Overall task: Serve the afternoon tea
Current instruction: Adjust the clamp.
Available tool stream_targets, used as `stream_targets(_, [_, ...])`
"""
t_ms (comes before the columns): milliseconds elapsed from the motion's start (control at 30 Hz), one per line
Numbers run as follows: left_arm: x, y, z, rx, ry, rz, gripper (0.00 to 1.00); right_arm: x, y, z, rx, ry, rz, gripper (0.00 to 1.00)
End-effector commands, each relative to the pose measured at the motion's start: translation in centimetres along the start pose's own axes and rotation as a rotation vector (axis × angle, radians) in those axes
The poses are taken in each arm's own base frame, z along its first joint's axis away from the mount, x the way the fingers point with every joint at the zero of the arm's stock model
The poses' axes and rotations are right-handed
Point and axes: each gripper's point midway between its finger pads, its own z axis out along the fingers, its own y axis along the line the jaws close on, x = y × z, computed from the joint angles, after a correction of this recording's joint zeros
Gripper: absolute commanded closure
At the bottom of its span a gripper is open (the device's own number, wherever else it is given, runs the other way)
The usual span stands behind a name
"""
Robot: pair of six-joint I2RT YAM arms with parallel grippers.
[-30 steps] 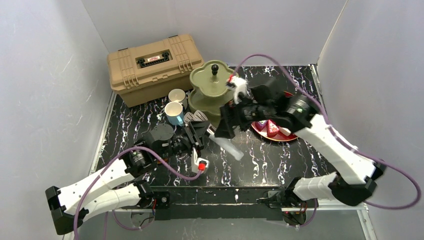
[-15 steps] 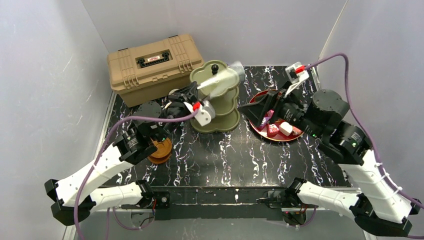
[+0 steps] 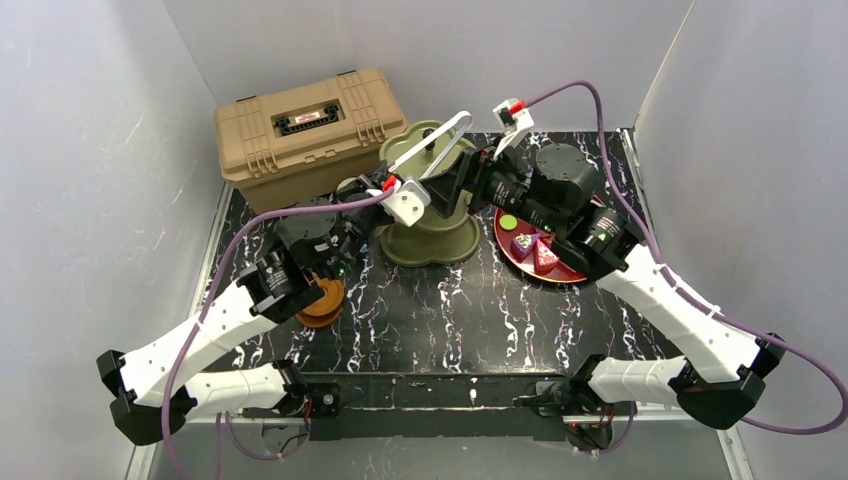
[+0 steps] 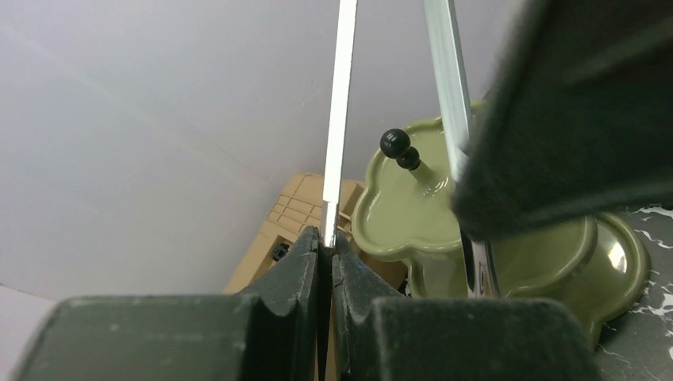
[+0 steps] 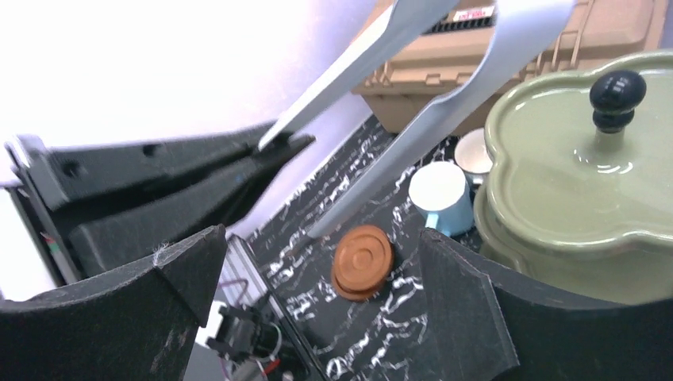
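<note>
The olive-green tiered stand (image 3: 432,240) with its black knob (image 3: 431,134) stands at mid-table. My left gripper (image 3: 380,190) is shut on one arm of silver tongs (image 3: 430,145), which stick up beside the stand's top tier. In the left wrist view the jaws (image 4: 328,238) pinch the tong strip (image 4: 340,119). My right gripper (image 3: 450,190) is open and empty, right next to the tongs and the top tier. Its wrist view shows stacked brown saucers (image 5: 362,260), a light-blue mug (image 5: 440,194) and a white mug (image 5: 476,151). Toy cakes lie on a red plate (image 3: 575,272).
The tan toolbox (image 3: 305,130) stands at the back left, close behind the stand. The brown saucers (image 3: 322,300) lie left of the stand under my left arm. Grey walls close in both sides. The two arms nearly touch above the stand.
My right gripper has swung left from over the red plate to the stand's top, next to the tongs. My left gripper still holds the tongs, now raised more upright.
</note>
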Motion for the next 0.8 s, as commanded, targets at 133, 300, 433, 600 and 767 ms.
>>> stream_targets(133, [-3.6,0.4,0.1,-0.112,-0.292,0.316,1.00,-5.5,2.4,0.6,-0.065,-0.240,0.264,0.02])
stream_targets(300, [-6.0,-0.3,-0.4,-0.164,-0.459,0.521,1.00,-4.3,1.0,0.7,0.035,-0.193,0.351,0.01])
stream_targets(433, [-7.5,-0.4,-0.5,-0.211,-0.529,0.616,1.00,-3.2,-0.1,0.7,0.099,-0.168,0.401,0.05])
stream_targets(600, [-8.8,-0.8,-1.0,-0.245,-0.597,0.733,1.00,-2.3,-1.0,0.8,0.152,-0.143,0.427,0.08])
stream_targets(767, [-9.9,-1.6,-1.5,-0.266,-0.668,0.830,1.00,-2.2,-1.4,0.4,0.184,-0.137,0.429,0.08])
